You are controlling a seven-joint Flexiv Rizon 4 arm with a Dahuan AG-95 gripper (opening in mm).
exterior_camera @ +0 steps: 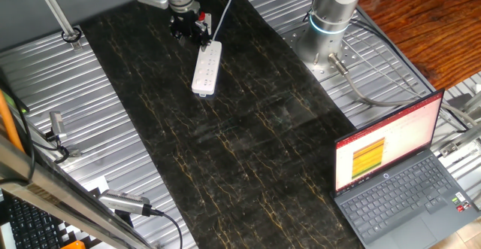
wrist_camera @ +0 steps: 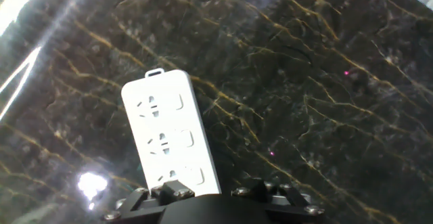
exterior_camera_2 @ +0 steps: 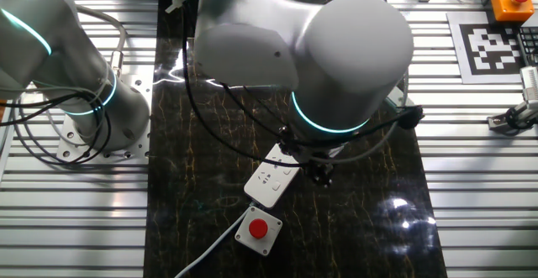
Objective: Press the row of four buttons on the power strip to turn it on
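Beside power strip (exterior_camera: 207, 68), bare dark tabletop (exterior_camera: 248, 151).

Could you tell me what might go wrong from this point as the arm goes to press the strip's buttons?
1. The power strip lies loose on the smooth dark mat, so an off-centre push could slide or turn it.
2. The hand sits over the cable end, and the white cable runs close beside it and might snag.
3. The buttons are small and beside the sockets, so a press could miss.
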